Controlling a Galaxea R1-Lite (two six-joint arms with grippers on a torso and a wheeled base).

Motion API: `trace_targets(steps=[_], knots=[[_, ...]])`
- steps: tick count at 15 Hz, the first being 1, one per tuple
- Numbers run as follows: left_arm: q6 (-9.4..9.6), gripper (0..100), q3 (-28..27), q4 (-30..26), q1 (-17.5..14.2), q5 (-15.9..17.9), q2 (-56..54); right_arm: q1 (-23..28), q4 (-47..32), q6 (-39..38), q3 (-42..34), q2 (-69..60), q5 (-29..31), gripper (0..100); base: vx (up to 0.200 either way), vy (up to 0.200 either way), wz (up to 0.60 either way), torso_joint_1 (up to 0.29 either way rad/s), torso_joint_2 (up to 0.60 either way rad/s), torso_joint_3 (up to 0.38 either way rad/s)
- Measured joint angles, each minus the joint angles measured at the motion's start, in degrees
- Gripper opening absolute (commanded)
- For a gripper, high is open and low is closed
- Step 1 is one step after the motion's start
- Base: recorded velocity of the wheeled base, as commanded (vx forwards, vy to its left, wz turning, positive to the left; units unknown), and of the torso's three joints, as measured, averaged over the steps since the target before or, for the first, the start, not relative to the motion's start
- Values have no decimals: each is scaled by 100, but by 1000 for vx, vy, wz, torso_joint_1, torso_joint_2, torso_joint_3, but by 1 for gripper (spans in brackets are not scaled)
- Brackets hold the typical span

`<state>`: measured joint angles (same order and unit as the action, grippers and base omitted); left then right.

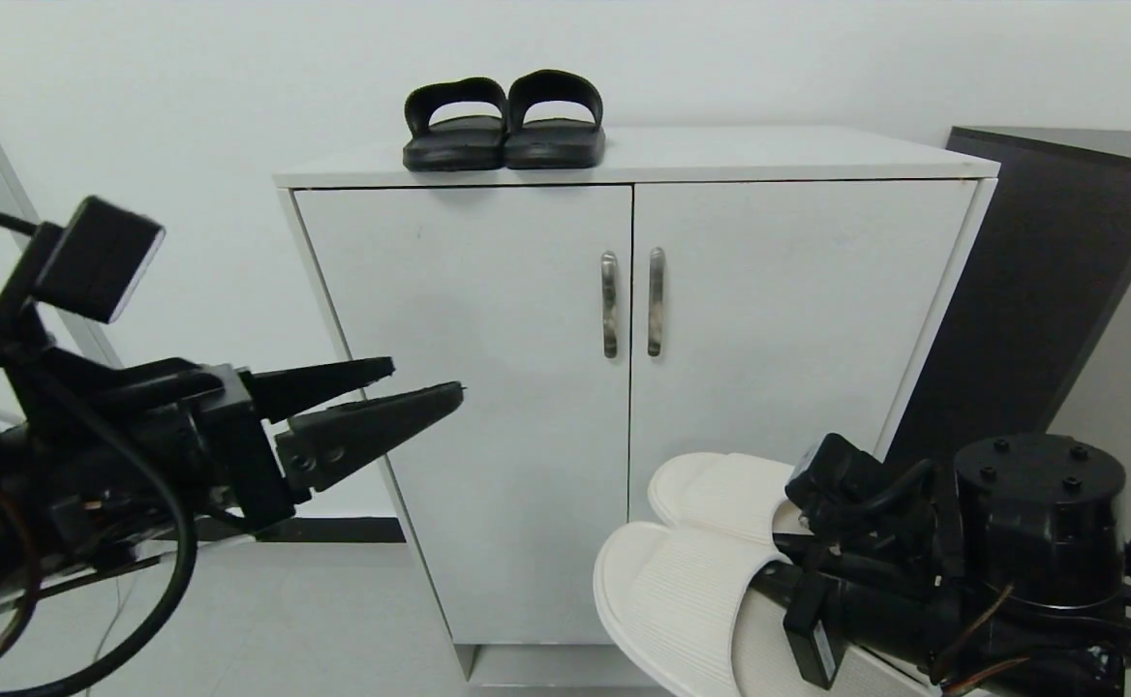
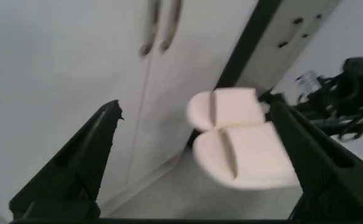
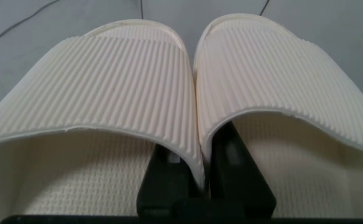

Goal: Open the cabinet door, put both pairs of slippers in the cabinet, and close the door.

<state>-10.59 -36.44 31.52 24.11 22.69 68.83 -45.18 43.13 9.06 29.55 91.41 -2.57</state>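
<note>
Pale wall stands behind the white cabinet [image 1: 488,407], and we see both doors shut, with the two metal handles [image 1: 609,305] side by side at the middle seam. The black slippers [image 1: 504,126] sit as a pair on its top, toward the left. Our right gripper [image 1: 790,566] is clamped on the white slippers [image 1: 682,581], pinching their two inner walls together (the pair is low, before the right door). Our left gripper [image 1: 425,379] is before the left door, fingers apart and holding nothing.
</note>
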Motion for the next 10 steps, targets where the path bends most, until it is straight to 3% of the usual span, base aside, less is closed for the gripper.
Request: trace_targets(steps=[6, 10], knots=[[-33, 100, -1380, 30, 918, 11, 1298, -73, -11, -2, -30, -9, -11, 0, 0, 0, 0, 0, 0, 0], [-325, 100, -2481, 27, 1200, 151, 2235, -77, -9, 0, -39, -12, -13, 0, 0, 0, 0, 0, 0, 0]])
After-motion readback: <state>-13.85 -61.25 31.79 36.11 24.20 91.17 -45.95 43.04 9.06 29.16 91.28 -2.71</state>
